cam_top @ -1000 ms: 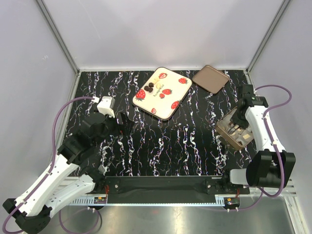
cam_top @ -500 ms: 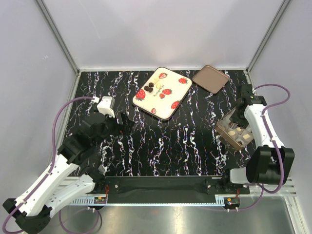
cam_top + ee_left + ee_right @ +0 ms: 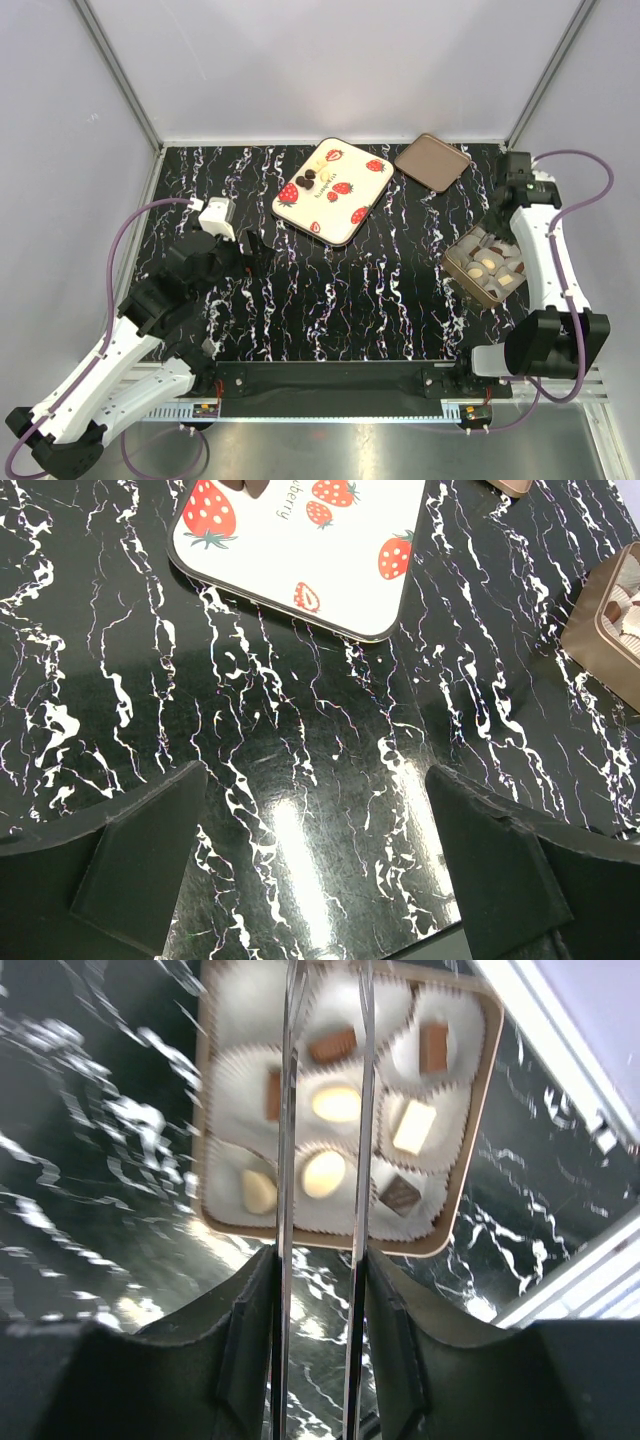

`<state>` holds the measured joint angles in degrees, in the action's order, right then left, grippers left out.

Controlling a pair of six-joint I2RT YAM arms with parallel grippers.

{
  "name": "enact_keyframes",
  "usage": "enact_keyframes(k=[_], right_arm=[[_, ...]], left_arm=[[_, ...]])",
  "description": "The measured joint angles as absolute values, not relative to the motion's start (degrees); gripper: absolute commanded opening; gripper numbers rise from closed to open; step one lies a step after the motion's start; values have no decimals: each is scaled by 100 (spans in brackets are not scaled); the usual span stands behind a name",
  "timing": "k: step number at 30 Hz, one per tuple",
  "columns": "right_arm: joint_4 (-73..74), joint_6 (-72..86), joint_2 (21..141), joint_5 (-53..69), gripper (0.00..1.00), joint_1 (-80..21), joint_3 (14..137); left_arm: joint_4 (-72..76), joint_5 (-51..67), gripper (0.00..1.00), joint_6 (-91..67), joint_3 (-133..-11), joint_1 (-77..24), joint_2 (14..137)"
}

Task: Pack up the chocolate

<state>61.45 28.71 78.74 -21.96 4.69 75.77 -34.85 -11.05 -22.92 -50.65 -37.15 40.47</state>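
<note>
Left jaws empty; box [image 3: 340, 1110] holds chocolates [image 3: 325, 1173], tray [image 3: 333, 190] three.

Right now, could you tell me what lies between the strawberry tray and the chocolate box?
Only bare marbled table separates strawberry tray from chocolate box, per the top view.

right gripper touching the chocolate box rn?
Apart. The top external view shows the right gripper above the box; in the right wrist view its tongs hang above the candies.
</note>
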Motion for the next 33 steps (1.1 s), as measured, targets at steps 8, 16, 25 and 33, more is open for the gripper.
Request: enact_keyframes(k=[8, 16, 25, 33], right_arm=[[6259, 2714, 7826, -1885, 43, 353, 8552], [6211, 2641, 9017, -1813, 44, -1632, 9850], [5848, 2519, 11378, -2001, 44, -3144, 11284], [5588, 2132, 12254, -2008, 45, -3719, 11775]], left_arm=[[-3487, -1234, 99, -2292, -5065, -3715, 3959], [-3496, -1507, 99, -2298, -5065, -3715, 3883], [-3500, -2176, 99, -2408, -5065, -3712, 3614], [-3776, -2685, 99, -2659, -5522, -3715, 4014]])
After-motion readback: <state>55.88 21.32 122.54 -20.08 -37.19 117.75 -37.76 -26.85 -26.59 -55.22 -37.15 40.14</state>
